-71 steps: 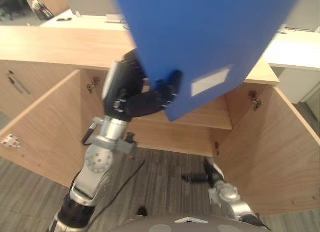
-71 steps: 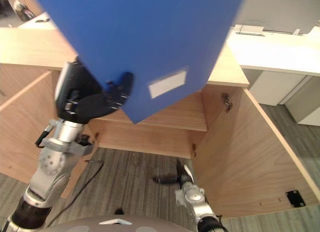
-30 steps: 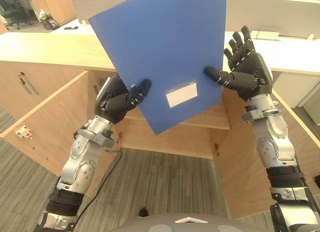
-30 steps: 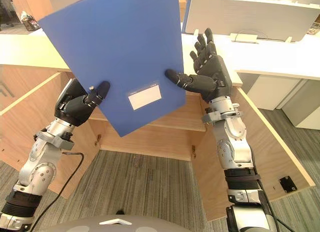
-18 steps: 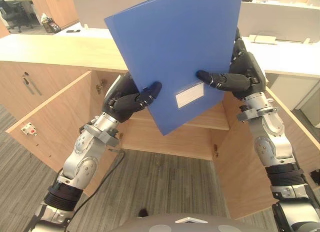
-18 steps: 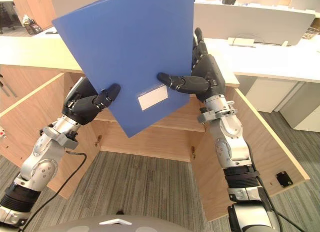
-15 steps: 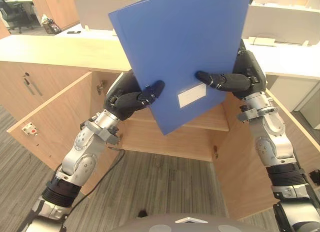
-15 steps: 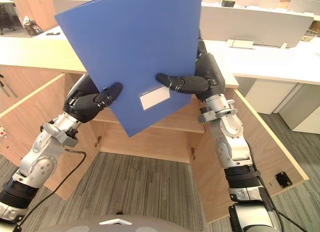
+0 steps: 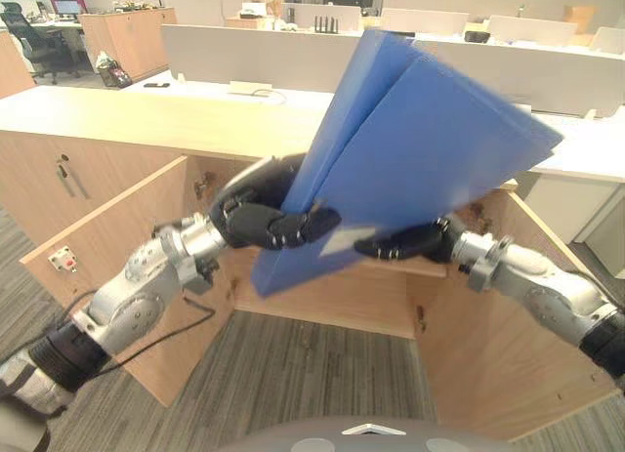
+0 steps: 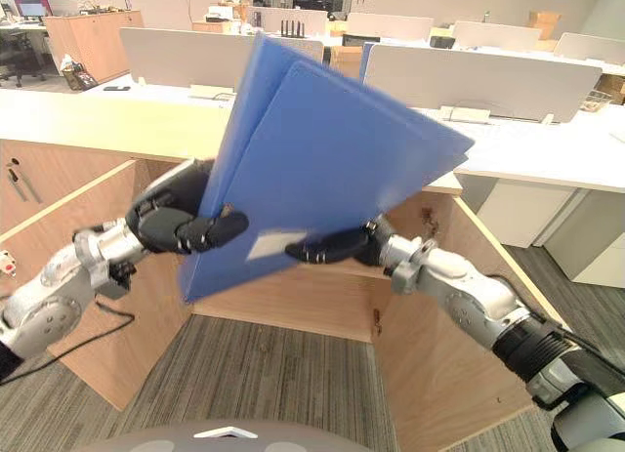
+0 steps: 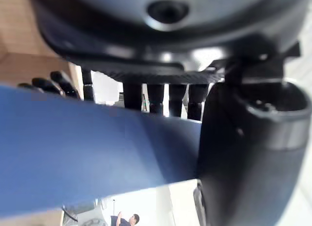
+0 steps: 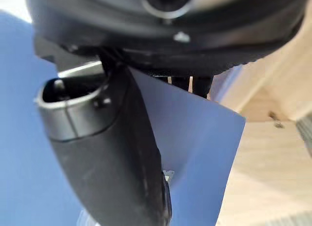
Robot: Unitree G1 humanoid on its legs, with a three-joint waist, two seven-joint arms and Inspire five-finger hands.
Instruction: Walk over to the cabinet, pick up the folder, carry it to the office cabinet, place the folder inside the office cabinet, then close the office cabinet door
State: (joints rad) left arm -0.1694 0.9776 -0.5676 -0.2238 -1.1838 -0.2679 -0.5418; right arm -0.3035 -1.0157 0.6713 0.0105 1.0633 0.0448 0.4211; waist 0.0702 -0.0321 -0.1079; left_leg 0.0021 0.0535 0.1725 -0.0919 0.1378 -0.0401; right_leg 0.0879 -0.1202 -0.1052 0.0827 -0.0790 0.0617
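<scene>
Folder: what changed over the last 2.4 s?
The right hand came up and took hold of the folder; the left hand kept its grip. Together they tipped it flatter, toward the office cabinet. Its doors stayed open.

The folder [image 9: 420, 149] looks like smooth, matt blue plastic, its label [image 10: 266, 244] white and paper-like. The office cabinet [image 9: 117, 115] is pale wood grain with an even satin finish; its hinge [image 9: 203, 186] looks metal. The left robot hand [image 9: 259, 218] and right robot hand [image 9: 410, 242] are dark plastic, faintly shiny. The floor [image 9: 293, 374] is grey ribbed carpet.
</scene>
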